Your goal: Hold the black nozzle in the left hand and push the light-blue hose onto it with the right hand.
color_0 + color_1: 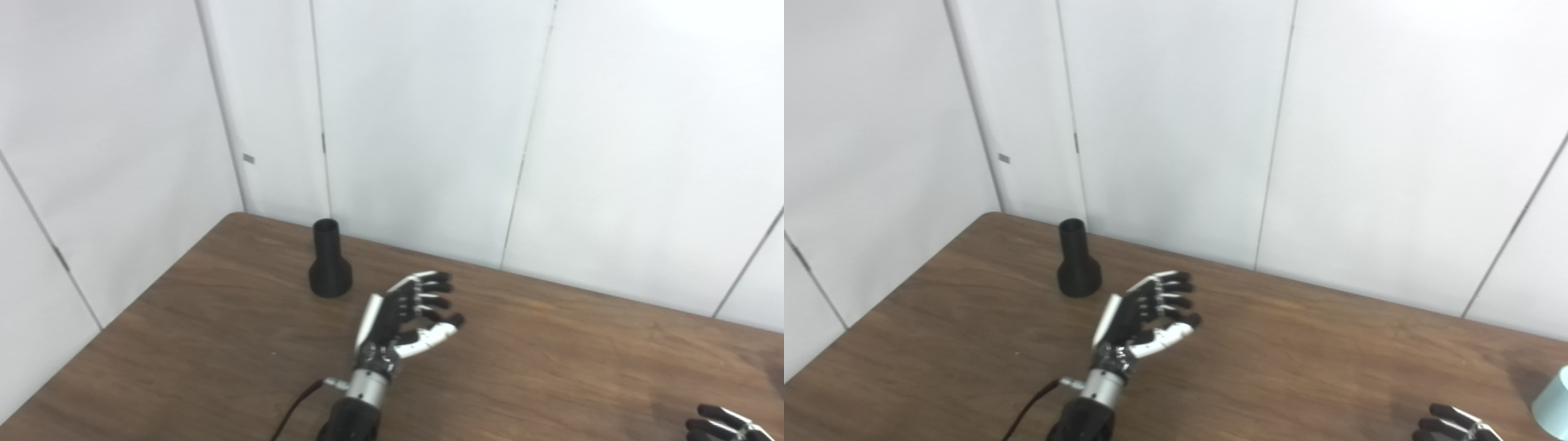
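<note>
One black nozzle (329, 260) stands upright, wide end down, near the far left corner of the wooden desk (551, 361), untouched. One light-blue hose (1554, 393) shows only as a sliver at the right edge of the desk, cut off by the right eye view. The left hand (404, 318) hovers near the desk's middle, beside the nozzle but apart from it, its fingers (436, 286) spread and holding nothing. Of the right hand (1451, 424), only dark fingertips show at the near edge; whether those fingers are spread or closed cannot be told.
</note>
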{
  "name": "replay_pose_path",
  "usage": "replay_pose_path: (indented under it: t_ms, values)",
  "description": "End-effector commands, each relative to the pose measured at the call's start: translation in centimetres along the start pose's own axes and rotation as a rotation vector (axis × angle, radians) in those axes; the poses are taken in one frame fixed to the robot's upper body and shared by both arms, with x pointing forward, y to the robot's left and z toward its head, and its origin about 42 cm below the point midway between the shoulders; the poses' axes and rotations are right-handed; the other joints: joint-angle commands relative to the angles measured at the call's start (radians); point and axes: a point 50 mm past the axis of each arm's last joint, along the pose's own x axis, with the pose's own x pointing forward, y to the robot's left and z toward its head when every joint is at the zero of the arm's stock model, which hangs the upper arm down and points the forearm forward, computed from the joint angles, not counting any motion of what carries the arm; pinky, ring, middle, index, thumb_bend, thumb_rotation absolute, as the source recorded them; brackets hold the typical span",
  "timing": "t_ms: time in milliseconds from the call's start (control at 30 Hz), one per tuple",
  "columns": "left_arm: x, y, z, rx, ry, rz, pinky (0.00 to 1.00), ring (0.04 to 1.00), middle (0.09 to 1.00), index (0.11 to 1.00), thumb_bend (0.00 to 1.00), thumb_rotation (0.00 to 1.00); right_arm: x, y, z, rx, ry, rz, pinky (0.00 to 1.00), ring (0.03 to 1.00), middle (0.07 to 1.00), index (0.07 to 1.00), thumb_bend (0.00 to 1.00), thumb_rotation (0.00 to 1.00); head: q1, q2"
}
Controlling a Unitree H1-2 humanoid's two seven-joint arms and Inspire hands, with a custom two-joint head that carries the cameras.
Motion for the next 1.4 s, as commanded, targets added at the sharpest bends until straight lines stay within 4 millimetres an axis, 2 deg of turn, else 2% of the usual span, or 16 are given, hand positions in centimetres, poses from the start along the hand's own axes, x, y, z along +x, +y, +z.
replay_pose_path:
  t_ms: [0, 200, 300, 400, 567, 700, 800, 1000, 1200, 1367]
  values:
    - [-2.1, 2.7, -1.0, 0.063, 0.066, 0.081, 0.48, 0.581, 0.652, 0.698, 0.65, 0.12, 0.8, 0.0, 0.8, 0.007, -0.043, 0.003, 0.29, 0.395, 0.561, 0.592, 0.82, 0.40, 0.002, 0.000]
    - [-1.9, 7.4, 1.7, 0.172, -0.007, 0.179, 0.60, 0.697, 0.743, 0.731, 0.63, 0.13, 1.1, -0.3, 0.6, 0.012, -0.046, 0.014, 0.31, 0.404, 0.574, 0.600, 0.81, 0.41, 0.016, 0.000]
    - [-1.7, 9.4, 2.6, 0.208, -0.027, 0.208, 0.64, 0.720, 0.745, 0.734, 0.61, 0.12, 1.3, -0.4, 0.6, 0.011, -0.049, 0.014, 0.30, 0.397, 0.567, 0.597, 0.79, 0.39, 0.021, 0.001]
    - [-1.4, 10.9, 3.4, 0.228, -0.032, 0.256, 0.64, 0.712, 0.736, 0.735, 0.65, 0.13, 1.3, -0.5, 0.6, 0.003, -0.051, 0.014, 0.30, 0.398, 0.566, 0.598, 0.78, 0.39, 0.026, 0.004]
    - [-1.2, 11.7, 5.0, 0.270, -0.045, 0.322, 0.65, 0.704, 0.739, 0.754, 0.67, 0.13, 1.4, -0.8, 0.6, -0.012, -0.041, 0.013, 0.30, 0.403, 0.560, 0.593, 0.77, 0.39, 0.037, 0.010]
    - [-0.7, 12.4, 5.7, 0.295, -0.038, 0.353, 0.69, 0.753, 0.797, 0.801, 0.66, 0.11, 1.4, -0.8, 0.7, 0.007, -0.033, 0.008, 0.30, 0.405, 0.549, 0.582, 0.78, 0.38, 0.040, 0.018]
    - [0.0, 13.1, 5.9, 0.320, -0.027, 0.368, 0.76, 0.822, 0.856, 0.855, 0.68, 0.16, 1.4, -0.8, 0.7, 0.020, -0.033, 0.008, 0.28, 0.402, 0.530, 0.587, 0.79, 0.38, 0.038, 0.020]
    - [2.5, 14.0, 6.6, 0.418, 0.024, 0.314, 0.87, 0.912, 0.937, 0.972, 0.81, 0.29, 1.4, -1.0, 0.6, 0.003, -0.030, 0.012, 0.29, 0.407, 0.544, 0.591, 0.80, 0.39, 0.039, 0.024]
    - [4.7, 14.7, 7.2, 0.526, 0.082, 0.276, 0.84, 0.971, 0.999, 1.000, 0.89, 0.31, 1.3, -1.1, 0.7, 0.021, -0.029, 0.007, 0.28, 0.398, 0.531, 0.582, 0.82, 0.39, 0.039, 0.029]
    - [6.2, 14.9, 7.1, 0.626, 0.154, 0.267, 0.82, 0.959, 1.000, 1.000, 0.95, 0.35, 1.2, -1.0, 0.8, 0.015, -0.022, 0.002, 0.28, 0.397, 0.522, 0.572, 0.84, 0.40, 0.039, 0.038]
